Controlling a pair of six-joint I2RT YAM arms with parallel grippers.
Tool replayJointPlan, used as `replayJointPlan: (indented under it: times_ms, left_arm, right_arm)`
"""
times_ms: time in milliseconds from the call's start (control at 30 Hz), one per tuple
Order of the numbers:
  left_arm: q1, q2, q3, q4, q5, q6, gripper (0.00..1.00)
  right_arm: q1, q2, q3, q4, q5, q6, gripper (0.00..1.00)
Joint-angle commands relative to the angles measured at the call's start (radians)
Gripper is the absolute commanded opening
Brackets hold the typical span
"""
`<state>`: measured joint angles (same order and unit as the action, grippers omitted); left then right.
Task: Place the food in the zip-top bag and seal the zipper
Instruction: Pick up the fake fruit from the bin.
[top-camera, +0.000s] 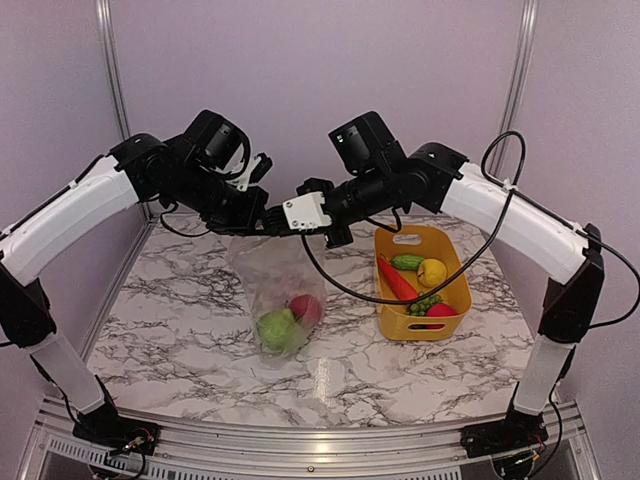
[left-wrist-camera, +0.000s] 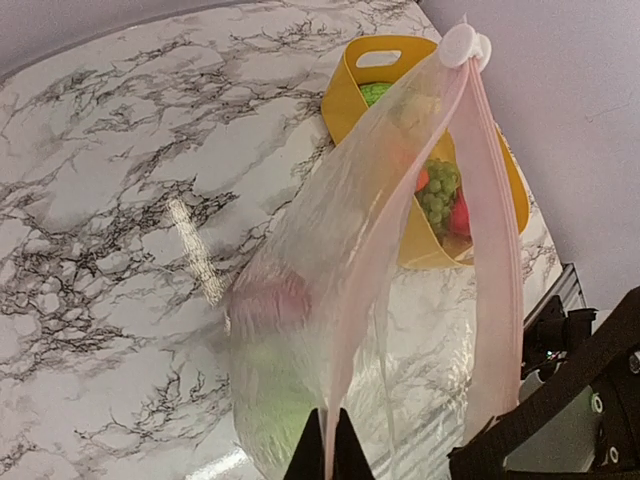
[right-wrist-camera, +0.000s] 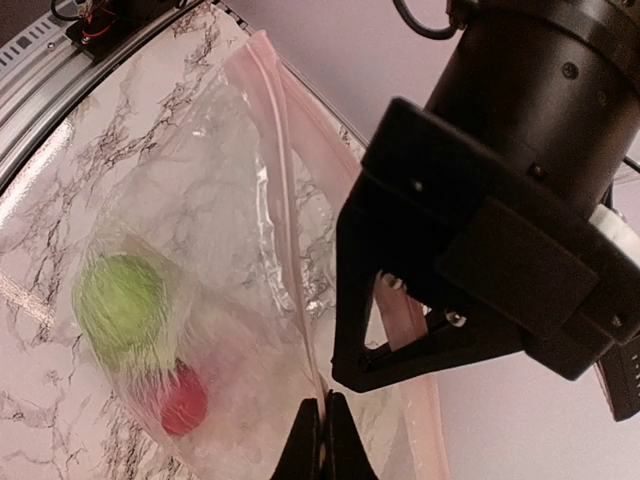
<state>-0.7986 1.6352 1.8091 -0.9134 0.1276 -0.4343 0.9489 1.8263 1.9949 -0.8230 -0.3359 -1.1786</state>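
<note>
The clear zip-top bag (top-camera: 268, 272) hangs from both grippers above the table. A green apple (top-camera: 278, 328) and a red apple (top-camera: 306, 308) lie in its bottom; both also show in the right wrist view, the green apple (right-wrist-camera: 125, 305) above the red one (right-wrist-camera: 183, 400). My left gripper (left-wrist-camera: 327, 445) is shut on the pink zipper strip (left-wrist-camera: 398, 232). A white slider (left-wrist-camera: 460, 45) sits at the strip's far end. My right gripper (right-wrist-camera: 323, 440) is shut on the same strip (right-wrist-camera: 285, 190), close beside the left gripper (right-wrist-camera: 450, 290). In the top view the left gripper (top-camera: 268, 218) and right gripper (top-camera: 297, 222) meet over the bag.
A yellow basket (top-camera: 400, 328) stands right of the bag, holding a cucumber (top-camera: 407, 262), lemon (top-camera: 432, 272), red pepper (top-camera: 397, 280), grapes (top-camera: 423, 303) and a red apple (top-camera: 440, 311). The basket also shows behind the bag in the left wrist view (left-wrist-camera: 345, 90). Metal frame posts stand at the back corners.
</note>
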Motion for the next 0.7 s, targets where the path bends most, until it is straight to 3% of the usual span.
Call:
replayJointPlan:
  times_ms: [0, 167, 333, 500, 667]
  left_arm:
    - [0.006, -0.046, 0.08, -0.033, -0.155, 0.015, 0.0]
    - [0.006, -0.083, 0.141, -0.026, -0.305, 0.045, 0.0]
    - [0.005, -0.096, 0.09, -0.019, -0.301, 0.045, 0.0]
    - [0.005, -0.072, -0.075, 0.024, -0.261, 0.035, 0.0]
    - [0.004, -0.037, -0.081, 0.034, -0.243, 0.006, 0.0]
  right_arm:
    - [0.005, -0.047, -0.014, 0.041, 0.028, 0.074, 0.09]
    - [-0.028, -0.084, 0.026, 0.089, 0.027, 0.237, 0.34]
    - [-0.133, -0.17, -0.016, 0.164, -0.05, 0.421, 0.51]
    - [-0.27, -0.246, -0.2, 0.233, -0.066, 0.552, 0.51]
    - [-0.47, -0.26, -0.367, 0.225, -0.154, 0.66, 0.48]
